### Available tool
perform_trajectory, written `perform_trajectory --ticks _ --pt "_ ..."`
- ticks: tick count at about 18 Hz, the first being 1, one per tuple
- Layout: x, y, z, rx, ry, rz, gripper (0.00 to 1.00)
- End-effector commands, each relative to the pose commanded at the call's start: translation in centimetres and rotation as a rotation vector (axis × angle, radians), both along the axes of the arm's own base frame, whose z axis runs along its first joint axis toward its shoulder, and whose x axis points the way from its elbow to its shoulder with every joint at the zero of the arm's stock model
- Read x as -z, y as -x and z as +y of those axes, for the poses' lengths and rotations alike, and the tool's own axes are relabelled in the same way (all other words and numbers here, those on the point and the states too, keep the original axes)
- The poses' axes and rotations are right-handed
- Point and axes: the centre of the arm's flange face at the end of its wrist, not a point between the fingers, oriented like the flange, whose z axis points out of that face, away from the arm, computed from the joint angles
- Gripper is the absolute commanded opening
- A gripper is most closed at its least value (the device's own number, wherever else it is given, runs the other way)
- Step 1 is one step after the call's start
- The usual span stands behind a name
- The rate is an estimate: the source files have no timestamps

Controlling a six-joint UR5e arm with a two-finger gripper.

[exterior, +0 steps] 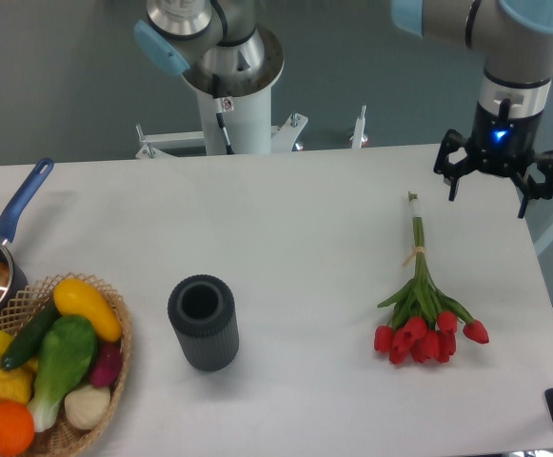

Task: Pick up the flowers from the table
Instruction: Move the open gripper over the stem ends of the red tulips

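A bunch of red tulips, the flowers (422, 295), lies flat on the white table (295, 238) at the right. The red heads point toward the front edge, and the thin green stems, tied by a pale band, run back toward the far side. My gripper (493, 193) hangs over the far right corner of the table, beyond and to the right of the stem ends. Its fingers are spread wide, open, with nothing between them.
A dark ribbed cylindrical vase (203, 322) stands upright left of centre. At the front left, a wicker basket (114, 367) holds colourful vegetables. A blue-handled pot (0, 257) sits at the left edge. The robot base (228, 86) stands behind the table.
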Motion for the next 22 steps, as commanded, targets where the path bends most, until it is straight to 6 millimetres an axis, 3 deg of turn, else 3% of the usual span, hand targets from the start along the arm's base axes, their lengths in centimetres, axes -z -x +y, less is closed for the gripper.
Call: perform_trajectory --ticks 4,10,18,22 --pt "-0.3 -0.1 -0.2 -0.029 -0.005 0.003 1.0" --pt "0.9 -1.6 -0.9 -0.103 0.021 -0.027 1.0" --pt "8.2 -4.6 -1.6 -0.203 0.055 -0.184 1.0" --pt "11.1 -4.0 -1.8 -0.211 0.069 -0.237 1.0"
